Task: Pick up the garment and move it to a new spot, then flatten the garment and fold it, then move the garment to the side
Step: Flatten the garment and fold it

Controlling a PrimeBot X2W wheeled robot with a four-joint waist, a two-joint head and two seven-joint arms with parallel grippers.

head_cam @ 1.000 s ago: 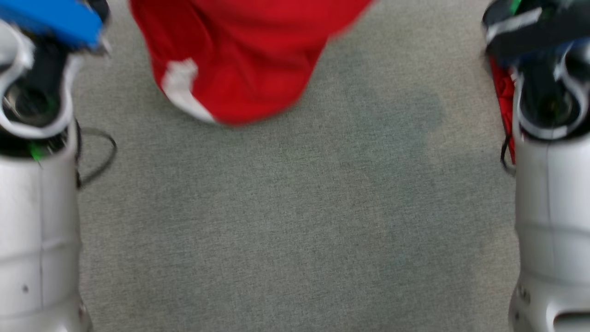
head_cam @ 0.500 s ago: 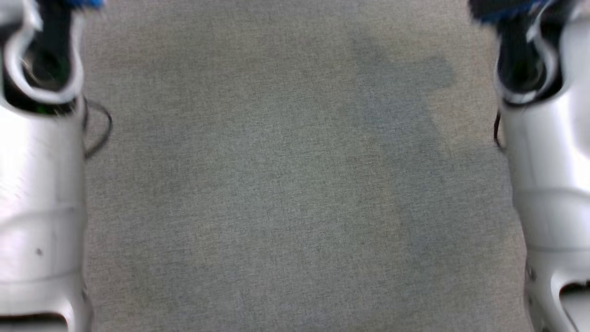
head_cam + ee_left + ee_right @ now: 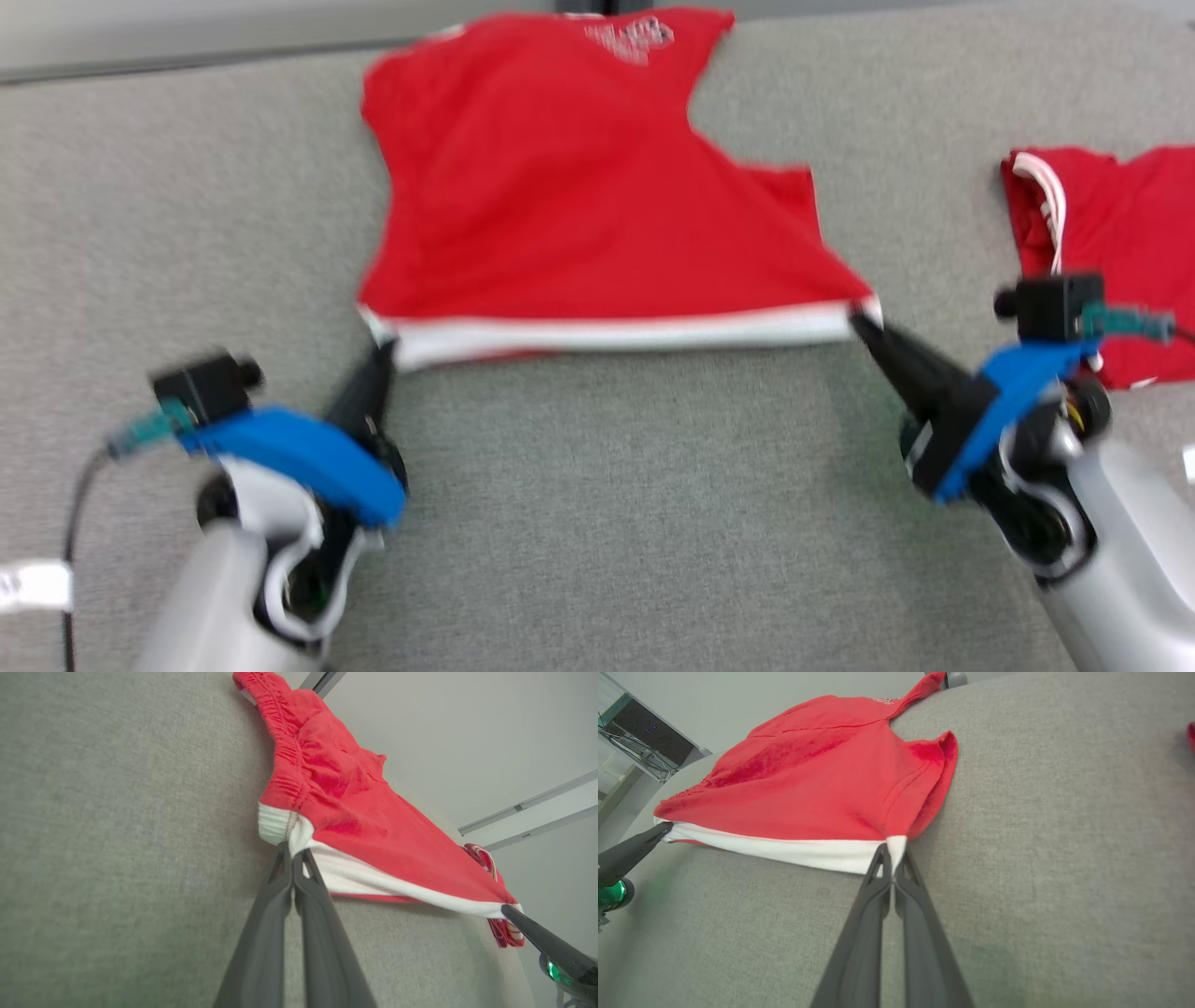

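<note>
A red garment [image 3: 579,205] with a white band along its near edge is stretched across the grey surface, its far end reaching the back edge. My left gripper [image 3: 383,350] is shut on the band's left corner [image 3: 292,837]. My right gripper [image 3: 861,322] is shut on the band's right corner [image 3: 892,849]. The band is pulled taut between the two and looks slightly lifted off the surface. In the left wrist view the right gripper's fingers [image 3: 532,931] show at the far corner; in the right wrist view the left gripper's fingers [image 3: 630,851] show at the left.
A second red garment with white trim [image 3: 1111,243] lies bunched at the right, beside my right arm. The grey fabric surface [image 3: 635,523] stretches open in front of the held garment. Its back edge [image 3: 168,65] runs along the top.
The head camera has swung up from the bare surface between my forearms. Both grippers and the whole stretched garment are now in view; the garment's own move cannot be judged.
</note>
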